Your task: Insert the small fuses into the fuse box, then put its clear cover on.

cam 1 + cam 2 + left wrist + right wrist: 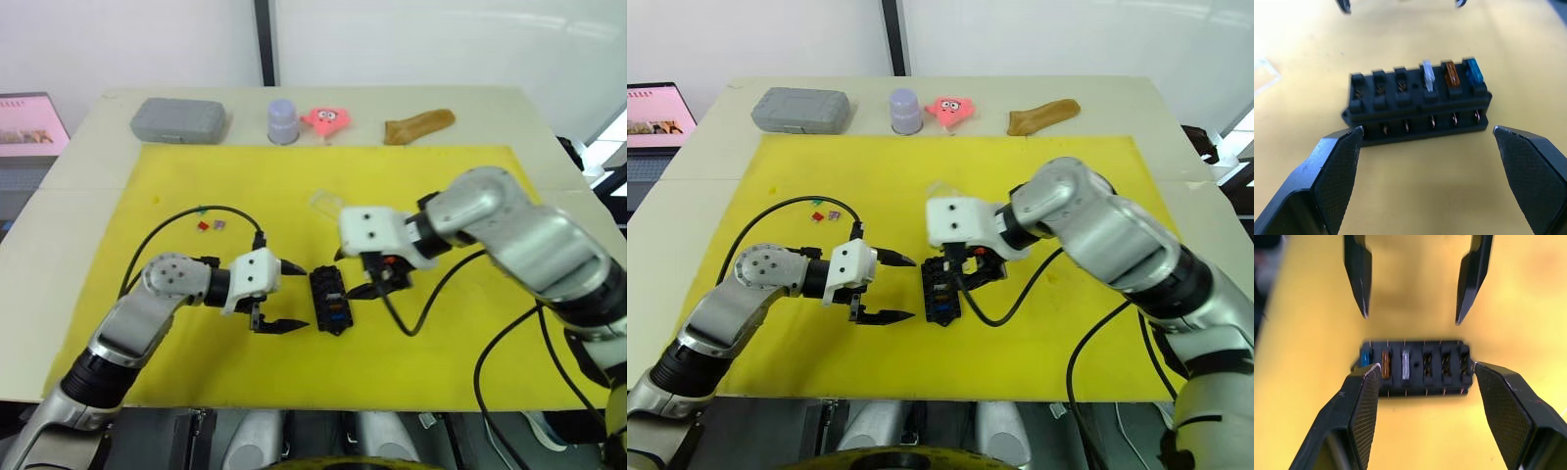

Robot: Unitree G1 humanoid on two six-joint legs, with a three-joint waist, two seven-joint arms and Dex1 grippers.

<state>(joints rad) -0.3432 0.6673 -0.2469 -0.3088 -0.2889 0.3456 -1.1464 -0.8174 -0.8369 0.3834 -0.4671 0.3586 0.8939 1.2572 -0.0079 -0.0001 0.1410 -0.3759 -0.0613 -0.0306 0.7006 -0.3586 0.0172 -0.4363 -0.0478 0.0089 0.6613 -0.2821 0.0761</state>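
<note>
One black fuse box [329, 300] holds three fuses [1449, 76], three more fuses [211, 223] lie loose at left, with one clear cover [326, 204], one grey case [179, 119], and one cup [282, 121].

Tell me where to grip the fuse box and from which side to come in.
Grip the fuse box across its two short ends, coming down from above, as the part-open right gripper is still above and to the right of it. It lies flat on the yellow mat, slots up; the long sides are bumpy and three fuses stand on top.
</note>
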